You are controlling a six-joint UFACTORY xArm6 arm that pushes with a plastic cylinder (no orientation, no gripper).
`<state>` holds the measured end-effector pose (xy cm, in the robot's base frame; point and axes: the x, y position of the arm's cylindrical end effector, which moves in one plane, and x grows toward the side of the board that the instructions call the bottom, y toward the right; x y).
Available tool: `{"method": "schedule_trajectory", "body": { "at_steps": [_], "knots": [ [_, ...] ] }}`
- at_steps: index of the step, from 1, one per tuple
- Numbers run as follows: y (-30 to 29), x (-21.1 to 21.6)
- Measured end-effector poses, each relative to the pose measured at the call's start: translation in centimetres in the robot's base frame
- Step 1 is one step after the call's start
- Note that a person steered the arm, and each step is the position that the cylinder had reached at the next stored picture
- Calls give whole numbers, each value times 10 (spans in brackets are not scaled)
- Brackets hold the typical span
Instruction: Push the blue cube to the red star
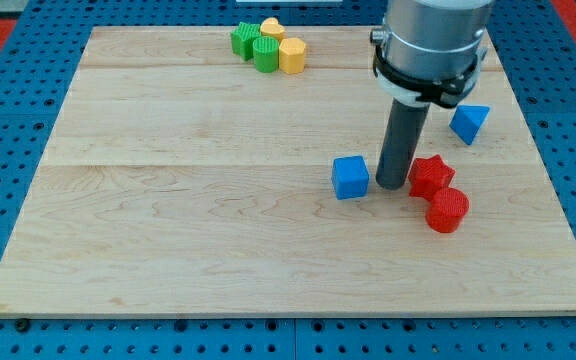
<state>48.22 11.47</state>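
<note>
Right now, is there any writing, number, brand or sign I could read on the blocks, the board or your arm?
None: no text, number or logo can be read anywhere in this view.
The blue cube, red star, red cylinder and blue triangular block have plain faces.
The green and yellow blocks are plain too.
The wooden board shows only grain.
My tip, between cube and star, is unmarked.
</note>
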Motion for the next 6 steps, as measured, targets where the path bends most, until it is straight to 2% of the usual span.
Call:
{"method": "schedule_trajectory", "body": {
  "at_steps": [1,2,4,5,6],
  "knots": [
    [-7,43],
    [-34,62],
    [-103,-26],
    [-74,-30],
    [-10,-30]
  ]
}}
